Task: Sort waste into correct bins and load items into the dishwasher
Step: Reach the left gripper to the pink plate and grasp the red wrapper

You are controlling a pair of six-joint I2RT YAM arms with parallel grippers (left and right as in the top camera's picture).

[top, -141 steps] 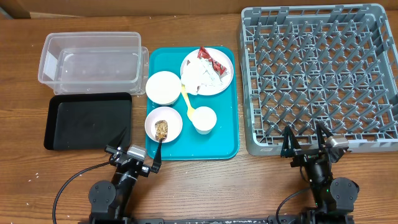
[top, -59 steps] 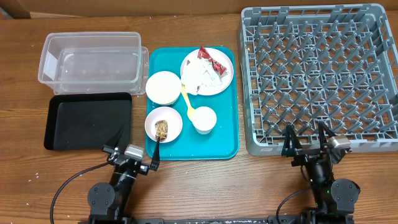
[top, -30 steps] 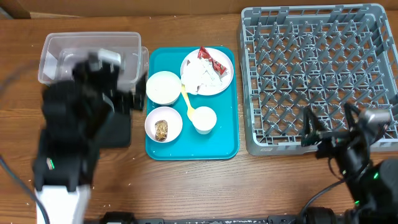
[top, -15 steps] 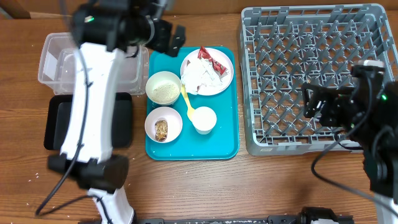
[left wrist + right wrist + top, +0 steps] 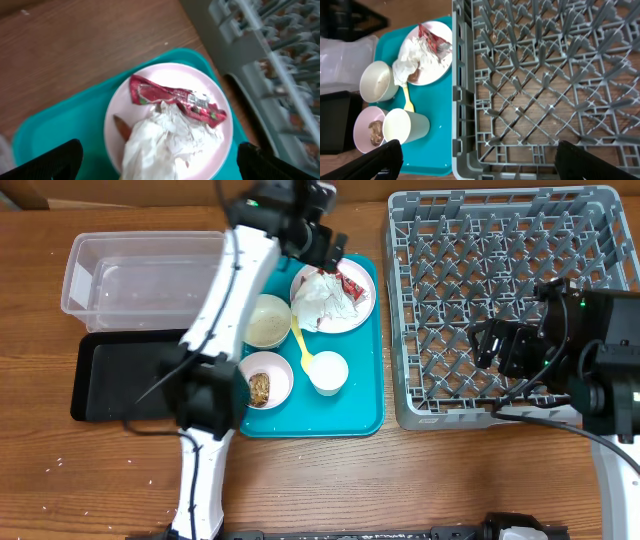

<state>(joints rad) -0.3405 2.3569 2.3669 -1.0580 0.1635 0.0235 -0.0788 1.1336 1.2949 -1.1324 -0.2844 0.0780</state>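
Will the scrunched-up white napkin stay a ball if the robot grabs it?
Probably not quite. The crumpled white paper napkin shows loose, soft folds, so it would likely squash and droop. It looks very light. The small red printed wrapper lies against it and might get dragged along.

This is looking like a robotics lab bench staged as a dish-clearing station. A left arm [image 5: 235,285] and a right arm [image 5: 590,350] are hanging over a plain wooden worktop [image 5: 400,480]. A loose grey dish rack [image 5: 440,416] is sitting there beside a teal serving tray [image 5: 355,405] carrying a dirty white plate [image 5: 358,310], with a clear tub [image 5: 150,245] and a black tray [image 5: 110,375] alongside. A brown board [image 5: 20,192] is showing at the far edge.
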